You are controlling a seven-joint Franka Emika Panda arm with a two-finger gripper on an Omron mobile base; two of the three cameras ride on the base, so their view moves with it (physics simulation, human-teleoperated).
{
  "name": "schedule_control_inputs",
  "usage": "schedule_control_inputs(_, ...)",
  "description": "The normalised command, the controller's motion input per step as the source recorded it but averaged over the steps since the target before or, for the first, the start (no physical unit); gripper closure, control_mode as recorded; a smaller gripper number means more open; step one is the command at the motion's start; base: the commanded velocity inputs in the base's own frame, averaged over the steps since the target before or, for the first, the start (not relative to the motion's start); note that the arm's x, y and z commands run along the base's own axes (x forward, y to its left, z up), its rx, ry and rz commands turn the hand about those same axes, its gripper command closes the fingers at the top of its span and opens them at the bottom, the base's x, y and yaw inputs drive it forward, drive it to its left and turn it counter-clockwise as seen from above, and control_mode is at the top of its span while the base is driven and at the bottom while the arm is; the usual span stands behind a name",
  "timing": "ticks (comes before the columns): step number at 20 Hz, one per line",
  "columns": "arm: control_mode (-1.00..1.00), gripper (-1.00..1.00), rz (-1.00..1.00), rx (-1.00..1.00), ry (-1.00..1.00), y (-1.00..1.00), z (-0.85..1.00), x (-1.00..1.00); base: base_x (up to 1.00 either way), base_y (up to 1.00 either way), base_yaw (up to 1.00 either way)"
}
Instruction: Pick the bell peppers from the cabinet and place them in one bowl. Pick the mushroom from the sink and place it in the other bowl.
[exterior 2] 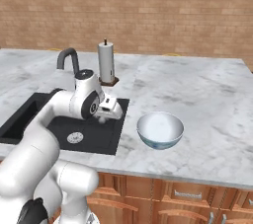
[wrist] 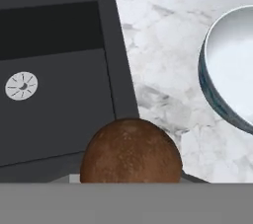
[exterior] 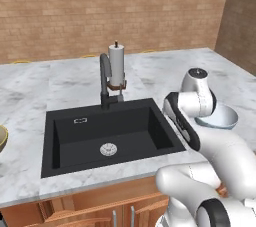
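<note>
A round brown mushroom [wrist: 131,151] sits low in the hand view, and my gripper [exterior 2: 105,115] is shut on it; its cap hides the fingertips. The gripper hangs over the right rim of the black sink [exterior 2: 94,131], above the counter edge. A white bowl with a blue-grey outside [exterior 2: 160,129] stands on the marble just right of the sink, also seen as the bowl [wrist: 230,65] and the bowl [exterior: 218,117] partly behind my arm. The rim of the yellow bowl [exterior: 2,138] shows at the far left. The bell peppers are out of view.
A dark arched faucet [exterior: 105,78] and a paper towel roll [exterior: 116,65] stand behind the sink [exterior: 107,131]. The steel drain [wrist: 21,86] lies in the basin floor. A brick wall runs behind the marble counter [exterior 2: 207,99]. Wooden drawers [exterior 2: 188,196] are under the counter.
</note>
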Motion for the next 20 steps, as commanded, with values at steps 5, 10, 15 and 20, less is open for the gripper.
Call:
schedule_control_inputs(5, -1.0, 1.0, -0.17, -0.06, 0.01, -0.76, 0.2, 0.02, 0.0, 0.0, 0.0)
schedule_control_inputs(10, -1.0, 1.0, -0.12, 0.02, -0.02, -0.81, 0.38, -0.05, 0.0, 0.0, 0.0)
schedule_control_inputs(15, -1.0, 1.0, -0.12, 0.02, -0.04, -0.76, 0.29, -0.08, 0.0, 0.0, 0.0)
schedule_control_inputs(20, -1.0, 1.0, -0.03, 0.13, 0.0, -0.76, -0.38, 0.17, 0.0, 0.0, 0.0)
